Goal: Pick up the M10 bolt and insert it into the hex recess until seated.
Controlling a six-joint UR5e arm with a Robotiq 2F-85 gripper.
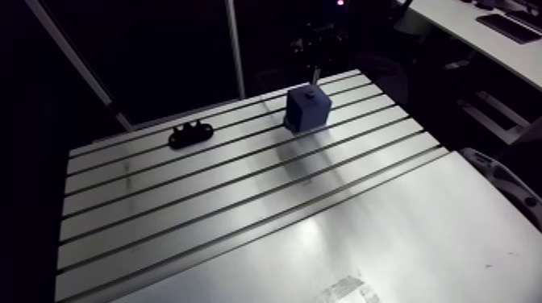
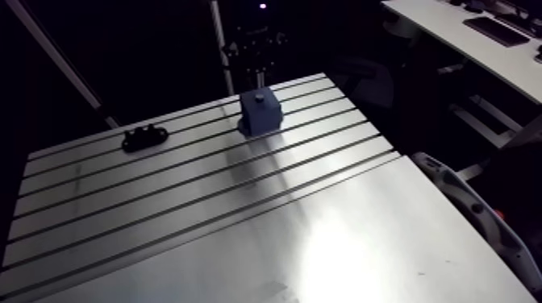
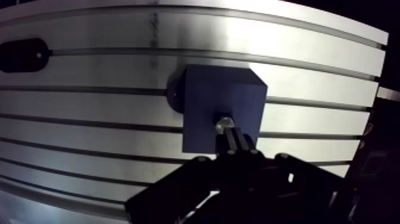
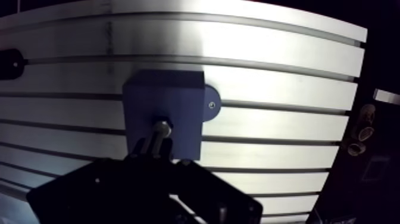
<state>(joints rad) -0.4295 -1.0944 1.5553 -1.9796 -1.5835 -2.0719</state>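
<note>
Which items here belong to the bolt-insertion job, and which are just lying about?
In the job: gripper, shut on the M10 bolt; blue block, bolt tip at its top face.
Lying about: black bracket on the slotted table, apart from the block.

The room is dark. Light from above makes the slotted aluminium table (image 1: 202, 209) shine pale against black surroundings. In the arm view, broad glare whitens its smooth near part, and the blue plastic block (image 1: 308, 109) throws a soft grey shadow toward the near side. The flat black bracket (image 1: 190, 134) is a mere silhouette. In the wrist view the slots bow, and the two-fingered black gripper (image 3: 231, 138) is a near-black mass. The small steel bolt (image 3: 223, 123) pinched in it glints.
</note>
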